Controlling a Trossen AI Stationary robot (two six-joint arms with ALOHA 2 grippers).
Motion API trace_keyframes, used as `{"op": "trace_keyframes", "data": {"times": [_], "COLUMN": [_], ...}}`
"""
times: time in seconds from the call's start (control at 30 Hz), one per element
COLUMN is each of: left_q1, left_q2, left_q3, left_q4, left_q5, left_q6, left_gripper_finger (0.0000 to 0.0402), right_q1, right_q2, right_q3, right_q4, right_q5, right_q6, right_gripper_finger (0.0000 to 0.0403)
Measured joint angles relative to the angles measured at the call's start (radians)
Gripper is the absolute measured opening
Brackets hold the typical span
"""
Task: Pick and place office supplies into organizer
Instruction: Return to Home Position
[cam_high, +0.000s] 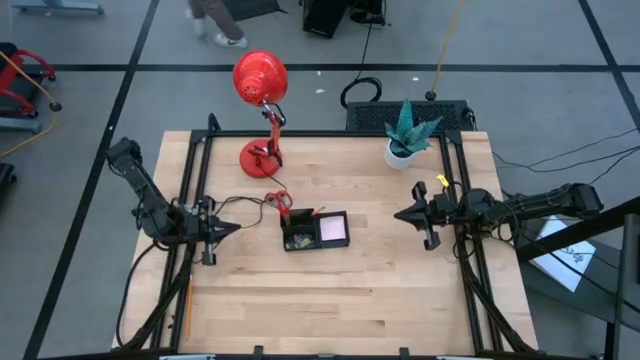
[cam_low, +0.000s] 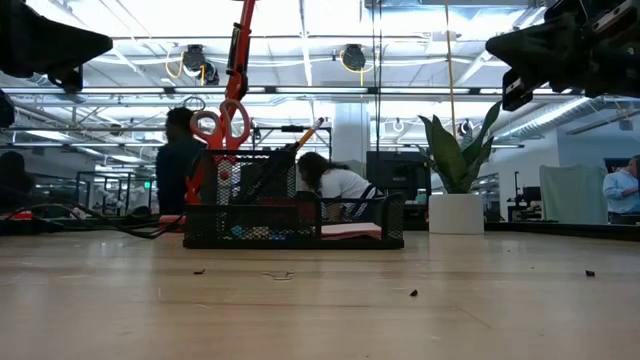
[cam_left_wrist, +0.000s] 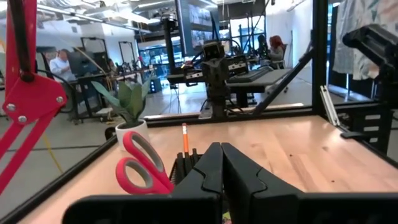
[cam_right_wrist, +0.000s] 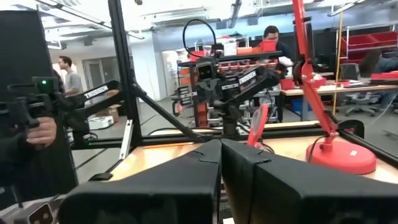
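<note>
The black mesh organizer (cam_high: 303, 217) stands in the middle of the table. Red-handled scissors (cam_left_wrist: 140, 165) and an orange pencil (cam_left_wrist: 185, 138) stick up out of its left compartment. A pale pink sticky-note pad (cam_high: 334, 229) lies in its right compartment. My left gripper (cam_high: 235, 228) hangs shut above the table, left of the organizer, pointing at it. My right gripper (cam_high: 398, 214) hangs shut to the organizer's right, pointing at it too. Neither touches anything. A small yellow piece (cam_high: 441, 181) lies by the right arm.
A red desk lamp (cam_high: 262, 110) stands at the far side, its base behind the organizer. A plant in a white pot (cam_high: 405, 140) stands far right. A thin orange stick (cam_high: 188, 308) lies near the table's left edge. People move in the room beyond.
</note>
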Motion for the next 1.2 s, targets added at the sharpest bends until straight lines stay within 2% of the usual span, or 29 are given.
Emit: {"op": "trace_keyframes", "data": {"times": [0.3,0.47,0.67,0.83,1.03,1.2], "left_q1": [0.000,0.000,0.006,0.066,0.182,0.303], "left_q2": [0.000,0.000,0.000,-0.005,-0.010,-0.010], "left_q3": [0.000,0.000,0.000,0.000,0.000,0.000], "left_q4": [-0.013,-0.034,-0.025,0.003,-0.027,-0.114], "left_q5": [0.000,-0.058,-0.070,-0.090,0.124,0.272], "left_q6": [-0.072,-0.031,0.067,0.105,0.130,0.051], "left_gripper_finger": [0.0014,0.0004,0.0005,0.0006,0.0004,0.0002], "right_q1": [0.000,0.000,0.000,0.000,-0.005,-0.040], "right_q2": [-0.001,0.000,-0.001,0.000,0.000,0.000], "right_q3": [0.000,0.000,0.000,0.000,0.000,0.000], "right_q4": [0.027,-0.013,0.006,0.005,0.025,0.019], "right_q5": [0.002,0.002,0.002,-0.002,-0.080,-0.080], "right_q6": [0.036,0.024,-0.008,-0.023,-0.053,-0.048], "right_gripper_finger": [0.0000,0.0000,0.0000,0.0000,0.0000,0.0000]}}
